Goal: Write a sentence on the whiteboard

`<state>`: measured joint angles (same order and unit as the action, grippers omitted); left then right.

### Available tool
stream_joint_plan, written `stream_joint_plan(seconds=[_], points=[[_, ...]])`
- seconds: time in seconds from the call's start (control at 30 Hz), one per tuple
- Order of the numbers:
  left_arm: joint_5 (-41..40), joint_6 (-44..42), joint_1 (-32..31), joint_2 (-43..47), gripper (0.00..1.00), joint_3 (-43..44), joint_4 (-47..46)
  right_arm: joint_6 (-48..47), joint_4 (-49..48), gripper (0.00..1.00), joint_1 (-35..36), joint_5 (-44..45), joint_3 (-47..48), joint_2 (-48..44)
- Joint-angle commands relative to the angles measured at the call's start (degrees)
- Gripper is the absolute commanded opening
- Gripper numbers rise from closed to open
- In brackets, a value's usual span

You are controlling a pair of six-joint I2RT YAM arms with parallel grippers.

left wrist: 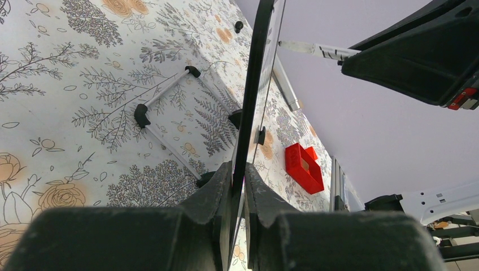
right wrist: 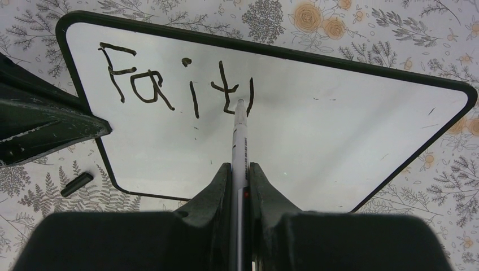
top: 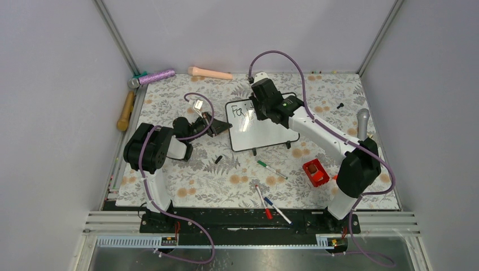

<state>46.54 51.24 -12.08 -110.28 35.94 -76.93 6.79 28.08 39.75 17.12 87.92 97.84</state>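
Left gripper [left wrist: 238, 172] clamped on board's [right wrist: 339, 130] left edge; right gripper [right wrist: 240, 169] clamped on marker [right wrist: 240, 130] (tip touching board). Writing [right wrist: 194, 99]: "Fait", 1 stroke.

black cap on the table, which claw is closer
Left. The left claw grips the whiteboard just beyond the cap; the right claw holds a marker farther back.

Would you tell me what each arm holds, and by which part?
Left fingers pinch the whiteboard by its edge; right fingers grip the marker by its barrel.
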Motion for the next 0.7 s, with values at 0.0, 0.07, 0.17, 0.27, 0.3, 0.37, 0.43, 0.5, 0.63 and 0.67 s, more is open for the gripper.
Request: stream_joint_plan(seconds=[0.0, 0.07, 0.17, 0.27, 0.3, 0.37, 0.43, 0.5, 0.63, 0.67], points=[[0.71, 0.35, -0.05, 2.25, 0.02, -0.25, -4.59, -0.98, 0.3, 0.0, -0.43, 2.23, 3.02, 0.96], [0.68, 0.4, -0.05, 2.19, 0.02, -0.18, -4.55, -1.03, 0.42, 0.0, -0.54, 2.24, 3.13, 0.98], [0.72, 0.36, -0.05, 2.21, 0.02, -0.2, -4.54, -0.91, 0.48, 0.0, -0.48, 2.32, 2.81, 0.82], [0.74, 0.28, -0.05, 2.2, 0.02, -0.23, -4.51, -1.01, 0.62, 0.0, -0.56, 2.82, 2.7, 0.85], [0.73, 0.34, -0.05, 2.22, 0.02, -0.21, -4.54, -1.03, 0.59, 0.0, -0.65, 2.97, 2.7, 0.86], [0.73, 0.37, -0.05, 2.17, 0.02, -0.23, -4.55, -0.93, 0.6, 0.0, -0.77, 3.15, 2.68, 0.87], [0.68, 0.34, -0.05, 2.23, 0.02, -0.2, -4.54, -0.98, 0.64, 0.0, -0.84, 3.18, 2.69, 0.84], [0.73, 0.34, -0.05, 2.28, 0.02, -0.24, -4.55, -0.99, 0.61, 0.0, -0.82, 3.28, 2.66, 0.65], [0.65, 0.33, -0.05, 2.27, 0.02, -0.21, -4.53, -1.02, 0.66, 0.0, -1.04, 3.42, 2.52, 0.55], [0.64, 0.32, -0.05, 2.26, 0.02, -0.27, -4.54, -1.01, 0.63, 0.0, -1.0, 3.44, 2.52, 0.67]])
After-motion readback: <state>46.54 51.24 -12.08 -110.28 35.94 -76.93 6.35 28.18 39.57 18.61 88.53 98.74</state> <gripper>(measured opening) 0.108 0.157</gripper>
